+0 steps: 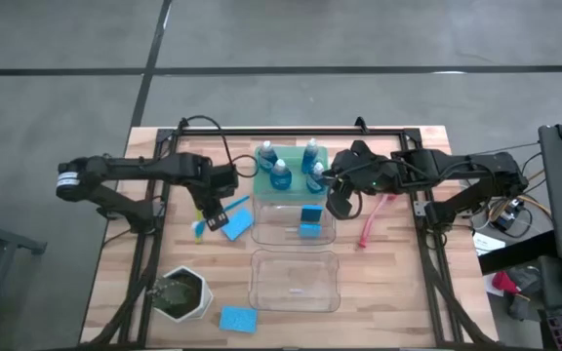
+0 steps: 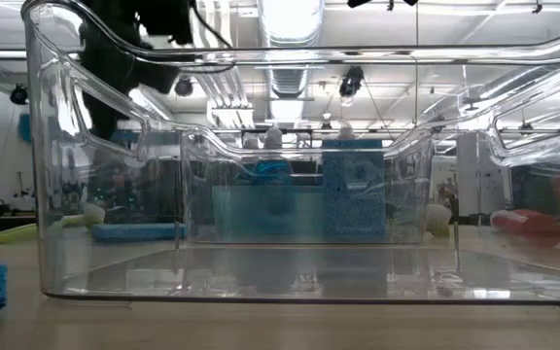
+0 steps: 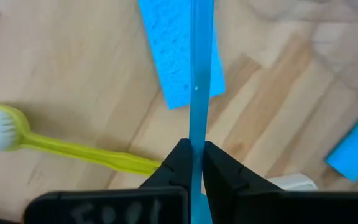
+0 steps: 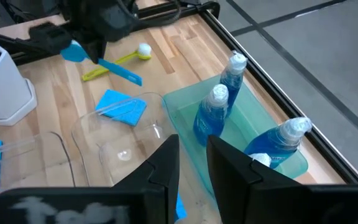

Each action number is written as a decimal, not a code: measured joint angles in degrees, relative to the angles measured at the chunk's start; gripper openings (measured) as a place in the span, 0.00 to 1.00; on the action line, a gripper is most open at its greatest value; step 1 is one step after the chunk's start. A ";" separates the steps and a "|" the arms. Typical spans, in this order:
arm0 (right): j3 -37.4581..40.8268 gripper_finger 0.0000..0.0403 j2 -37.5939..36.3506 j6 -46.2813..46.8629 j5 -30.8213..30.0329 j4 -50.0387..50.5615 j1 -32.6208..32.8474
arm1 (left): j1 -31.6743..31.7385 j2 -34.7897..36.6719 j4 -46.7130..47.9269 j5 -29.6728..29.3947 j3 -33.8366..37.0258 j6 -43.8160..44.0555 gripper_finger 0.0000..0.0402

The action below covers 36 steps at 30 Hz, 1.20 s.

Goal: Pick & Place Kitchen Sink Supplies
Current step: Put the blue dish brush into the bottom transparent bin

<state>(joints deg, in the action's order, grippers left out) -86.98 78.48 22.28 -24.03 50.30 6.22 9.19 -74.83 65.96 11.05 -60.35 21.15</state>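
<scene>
My left gripper (image 3: 196, 163) is shut on a thin blue brush (image 4: 114, 70), held above the table left of the far clear bin (image 1: 294, 220). Under it a yellow-green brush (image 3: 73, 149) with a white head and a blue sponge (image 3: 179, 56) lie flat on the wood. Two blue sponges (image 1: 309, 221) are inside the far bin. Several bottles of blue liquid (image 4: 216, 112) stand in the green tray (image 4: 185, 115). My right gripper (image 4: 192, 162) hangs nearly shut over the far bin's right end, holding nothing. A pink brush (image 1: 372, 222) lies right of the bin. My left gripper pinches the blue brush's flat handle (image 3: 196, 134) between its two fingers, close to the head end (image 4: 73, 51). The fingers come from above, pointing down, across the handle. The brush is lifted clear of the table and tilted, its free handle end (image 4: 137, 79) lower.
A second clear bin (image 1: 294, 280) sits nearer the front edge. The white hexagonal pot of greenery (image 1: 183, 293) stands front left, with another blue sponge (image 1: 237, 319) beside it. Bare wood lies along the table's right side.
</scene>
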 joint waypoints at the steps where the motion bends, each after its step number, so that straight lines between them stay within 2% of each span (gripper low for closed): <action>1: 0.00 0.18 -0.02 0.00 0.00 -0.01 0.00 | 0.00 0.02 1.17 -0.01 -1.42 -0.27 0.06; 8: 0.00 0.19 -0.20 0.55 0.02 0.07 0.00 | -0.53 0.02 7.14 0.00 -11.81 -1.64 0.04; 18: -0.57 0.18 -4.20 1.75 1.97 0.41 1.13 | -4.83 -1.92 6.90 0.00 -25.51 0.39 0.04; 27: -0.59 0.20 -6.26 4.81 15.45 0.38 1.80 | -12.86 -10.20 6.55 -0.42 -35.02 0.14 0.04; 36: -0.55 0.25 -6.76 6.22 15.98 2.90 6.16 | -19.79 -21.82 6.51 -1.72 -46.21 -0.71 0.04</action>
<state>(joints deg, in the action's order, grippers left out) -87.53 71.71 28.50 -8.05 53.20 12.38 -10.60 -96.65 72.47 9.33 -106.56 20.44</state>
